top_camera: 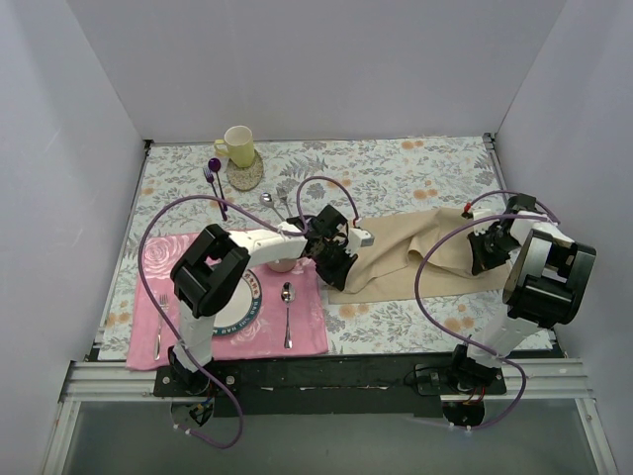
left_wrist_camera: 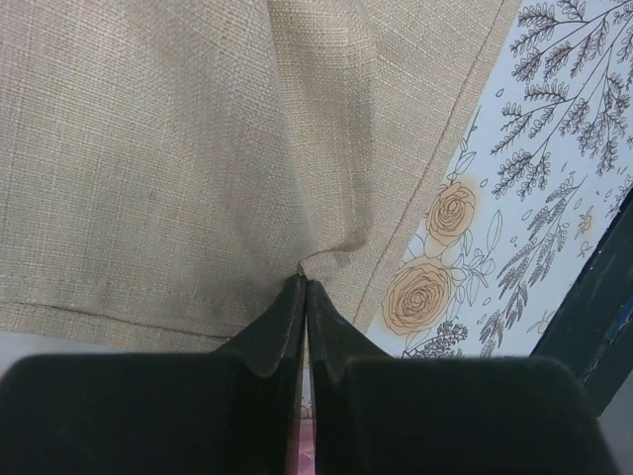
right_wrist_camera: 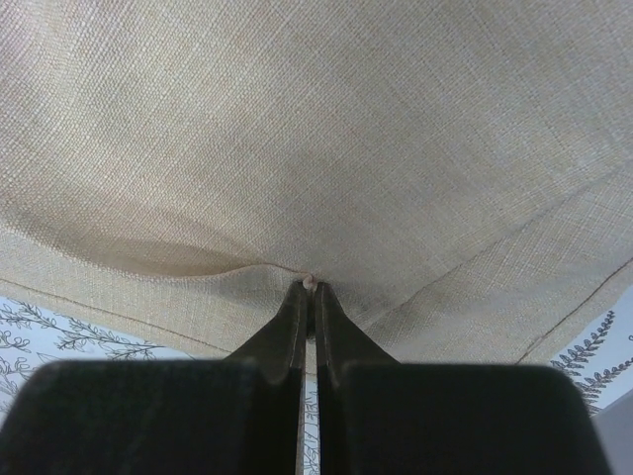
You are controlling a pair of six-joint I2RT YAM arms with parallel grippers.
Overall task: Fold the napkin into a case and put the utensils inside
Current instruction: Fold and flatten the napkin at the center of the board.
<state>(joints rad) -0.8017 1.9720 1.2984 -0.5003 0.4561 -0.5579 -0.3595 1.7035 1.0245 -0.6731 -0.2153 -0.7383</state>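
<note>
The beige-tan napkin (top_camera: 415,252) lies stretched across the grey floral tablecloth between my two grippers, with a fold near its middle. My left gripper (top_camera: 332,261) is shut on the napkin's left edge; in the left wrist view the closed tips (left_wrist_camera: 305,279) pinch a pucker of cloth (left_wrist_camera: 198,148) by the hem. My right gripper (top_camera: 484,251) is shut on the napkin's right end; in the right wrist view the tips (right_wrist_camera: 310,287) pinch the cloth (right_wrist_camera: 326,129). The small silver spoon (top_camera: 287,315) and small silver fork (top_camera: 159,334) lie on the pink placemat, on either side of the plate.
A pink floral placemat (top_camera: 307,332) holds a plate (top_camera: 229,315) at the front left. A yellow mug (top_camera: 236,144) and a coaster (top_camera: 245,175) stand at the back. A purple-handled fork (top_camera: 215,188) and a longer silver spoon (top_camera: 268,201) lie near them.
</note>
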